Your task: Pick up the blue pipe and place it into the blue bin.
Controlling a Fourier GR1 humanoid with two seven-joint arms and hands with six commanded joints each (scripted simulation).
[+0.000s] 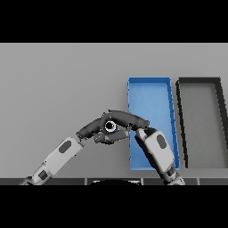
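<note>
Both hands meeting at the blue pipe, just left of the blue bin.

The grey tabletop (62,80) is carrying a black bin (182,129) at far right and the blue bin (171,111) just beside it. The right hand (127,119) is curling its fingers over the blue pipe (110,127) — the left hand (91,129) is touching it too, though whether its fingers are gripping cannot be told.
</note>
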